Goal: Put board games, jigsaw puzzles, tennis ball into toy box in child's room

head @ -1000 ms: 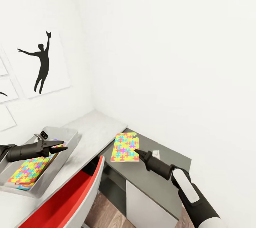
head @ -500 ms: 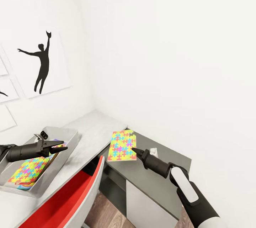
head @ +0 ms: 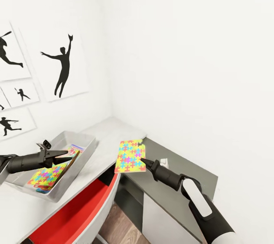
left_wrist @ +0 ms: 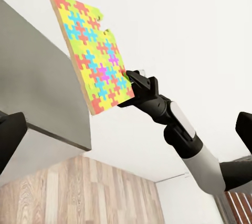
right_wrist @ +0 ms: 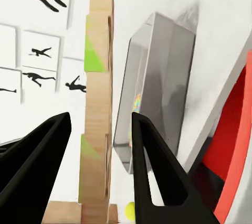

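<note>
The toy box (head: 86, 149) on the counter (head: 110, 131) holds a jigsaw puzzle (head: 47, 173). Right end effector (head: 144, 161) clamps another jigsaw puzzle (head: 130, 156) beside the box; left end effector (head: 68, 156), fingers apart, hovers over it.

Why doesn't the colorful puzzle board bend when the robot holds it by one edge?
The jigsaw puzzle probably is stiff: it stays flat though the right gripper pinches only one edge. Its edge looks like wood in the right wrist view, so likely rigid, and fairly light.

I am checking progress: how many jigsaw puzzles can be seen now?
2: one jigsaw puzzle is held by the right gripper in the air; another lies inside the toy box. Others may be hidden underneath.
</note>
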You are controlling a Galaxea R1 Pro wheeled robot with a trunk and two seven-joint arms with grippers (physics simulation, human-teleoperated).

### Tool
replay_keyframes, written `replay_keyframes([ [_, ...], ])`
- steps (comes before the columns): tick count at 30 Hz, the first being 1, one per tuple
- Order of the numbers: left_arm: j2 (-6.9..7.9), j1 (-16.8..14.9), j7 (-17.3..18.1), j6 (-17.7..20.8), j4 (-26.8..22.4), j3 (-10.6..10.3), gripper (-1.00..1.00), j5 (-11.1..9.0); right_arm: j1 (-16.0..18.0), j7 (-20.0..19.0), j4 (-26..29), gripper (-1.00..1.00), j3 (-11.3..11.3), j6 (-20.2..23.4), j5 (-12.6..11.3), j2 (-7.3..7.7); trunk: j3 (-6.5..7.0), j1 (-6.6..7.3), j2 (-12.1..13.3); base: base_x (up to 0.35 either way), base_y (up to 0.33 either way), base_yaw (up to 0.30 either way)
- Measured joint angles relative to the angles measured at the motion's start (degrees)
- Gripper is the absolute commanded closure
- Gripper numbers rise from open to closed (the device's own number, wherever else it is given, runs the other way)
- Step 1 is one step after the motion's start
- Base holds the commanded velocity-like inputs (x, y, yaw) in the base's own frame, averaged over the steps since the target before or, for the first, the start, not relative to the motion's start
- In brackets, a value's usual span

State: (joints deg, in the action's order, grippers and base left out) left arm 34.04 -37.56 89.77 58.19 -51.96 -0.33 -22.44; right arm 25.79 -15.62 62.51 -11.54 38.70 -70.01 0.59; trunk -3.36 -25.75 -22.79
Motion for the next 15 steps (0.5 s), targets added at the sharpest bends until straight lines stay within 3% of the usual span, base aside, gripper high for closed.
replay_keyframes([
  [15, 0.03, 0.0, 0.0, -0.1, 0.1, 0.1, -1.00, -0.1, 0.0, 0.0, 0.0, 1.00, 0.0, 0.0, 0.0, -0.01, 0.00, 0.00, 0.0, 0.006, 0.000, 0.291],
])
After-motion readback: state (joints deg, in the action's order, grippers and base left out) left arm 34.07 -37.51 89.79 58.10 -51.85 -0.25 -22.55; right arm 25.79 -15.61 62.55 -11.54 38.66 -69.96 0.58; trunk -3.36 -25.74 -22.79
